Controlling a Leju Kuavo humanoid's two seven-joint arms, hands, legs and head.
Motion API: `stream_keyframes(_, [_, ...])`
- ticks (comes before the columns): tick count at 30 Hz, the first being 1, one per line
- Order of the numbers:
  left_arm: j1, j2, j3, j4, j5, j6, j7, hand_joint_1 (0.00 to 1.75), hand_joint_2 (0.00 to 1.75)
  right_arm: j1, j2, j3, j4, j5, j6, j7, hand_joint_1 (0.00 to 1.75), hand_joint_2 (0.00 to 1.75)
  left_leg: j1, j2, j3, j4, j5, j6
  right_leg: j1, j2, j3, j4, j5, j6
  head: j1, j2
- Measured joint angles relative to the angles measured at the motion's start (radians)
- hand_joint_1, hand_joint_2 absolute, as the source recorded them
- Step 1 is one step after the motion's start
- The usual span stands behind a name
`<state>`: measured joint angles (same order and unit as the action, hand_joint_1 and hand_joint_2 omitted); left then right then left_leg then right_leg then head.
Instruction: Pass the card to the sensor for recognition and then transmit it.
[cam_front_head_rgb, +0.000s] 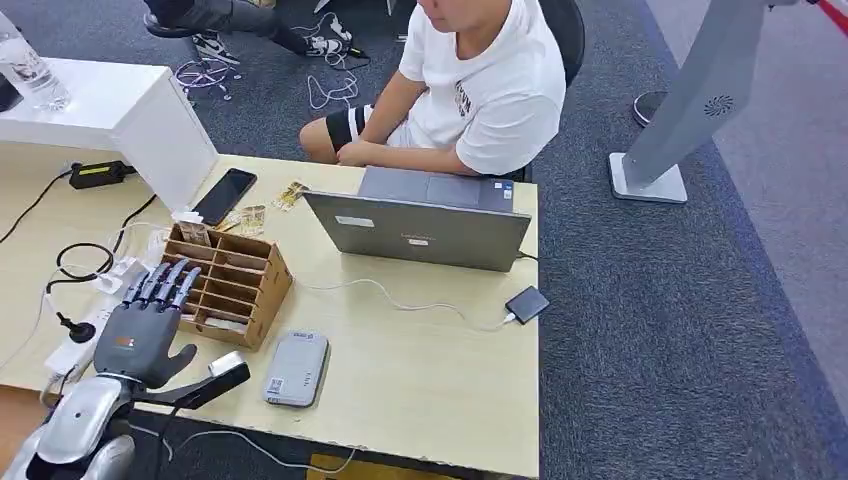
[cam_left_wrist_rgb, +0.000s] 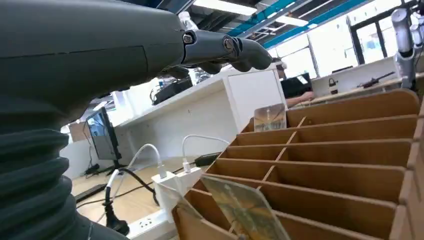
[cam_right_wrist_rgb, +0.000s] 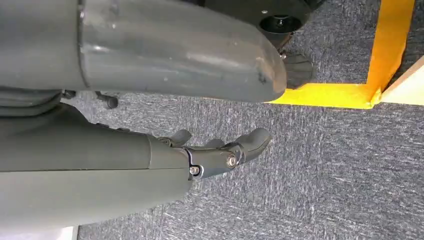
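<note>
Lower left of the head view, the left hand (cam_front_head_rgb: 145, 325) hovered beside the wooden card rack (cam_front_head_rgb: 232, 284), fingers (cam_front_head_rgb: 160, 283) straight, apart and holding nothing; this looked like the reach before picking. A card (cam_left_wrist_rgb: 247, 207) stood in a near slot, another card (cam_left_wrist_rgb: 270, 117) at the far end. Next the hand would need to pinch one and carry it to the grey sensor (cam_front_head_rgb: 296, 368) near the desk (cam_front_head_rgb: 420, 370) edge. The right hand (cam_right_wrist_rgb: 225, 150) hung over carpet, fingers nearly straight, empty. Beyond, a laptop (cam_front_head_rgb: 420, 225) and a seated person (cam_front_head_rgb: 470, 85); cables (cam_front_head_rgb: 85, 270) cluttered the left.

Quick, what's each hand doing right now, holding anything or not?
Left hand: open, empty, fingers extended beside the card rack.
Right hand: open, empty, hanging over the carpet.
</note>
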<state>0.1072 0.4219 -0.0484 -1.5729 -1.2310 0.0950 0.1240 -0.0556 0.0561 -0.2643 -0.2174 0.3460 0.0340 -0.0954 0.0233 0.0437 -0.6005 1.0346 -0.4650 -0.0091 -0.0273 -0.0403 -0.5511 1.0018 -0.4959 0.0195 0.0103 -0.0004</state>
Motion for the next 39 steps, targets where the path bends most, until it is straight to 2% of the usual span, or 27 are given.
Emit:
stream_keyframes(13, [-0.004,0.01,0.0,0.032,-0.017,-0.019,0.013,0.0,1.75,-0.002,0.0,-0.003,0.0,0.017,0.012,-0.001,0.0,0.0,0.0,0.0,0.0,0.0,0.0,0.0,0.0,0.0,0.0,0.0,0.0,0.0,0.0,0.0])
stream_keyframes(24, [-0.034,0.001,-0.008,0.072,-0.032,-0.018,0.017,0.0,1.75,-0.006,0.0,-0.009,-0.001,0.035,0.023,-0.002,0.0,0.0,0.0,0.0,0.0,0.0,0.0,0.0,0.0,0.0,0.0,0.0,0.0,0.0,0.0,0.0])
stream_keyframes(30, [-0.046,-0.018,-0.02,0.078,-0.035,0.045,-0.002,0.0,1.75,-0.007,0.0,-0.01,-0.001,0.054,0.031,0.0,0.0,0.0,0.0,0.0,0.0,0.0,0.0,0.0,0.0,0.0,0.0,0.0,0.0,0.0,0.0,0.0])
stream_keyframes(39, [-0.047,-0.034,-0.024,0.078,-0.035,0.048,-0.002,0.0,1.75,-0.007,0.0,-0.01,-0.001,0.054,0.032,0.0,0.0,0.0,0.0,0.0,0.0,0.0,0.0,0.0,0.0,0.0,0.0,0.0,0.0,0.0,0.0,0.0])
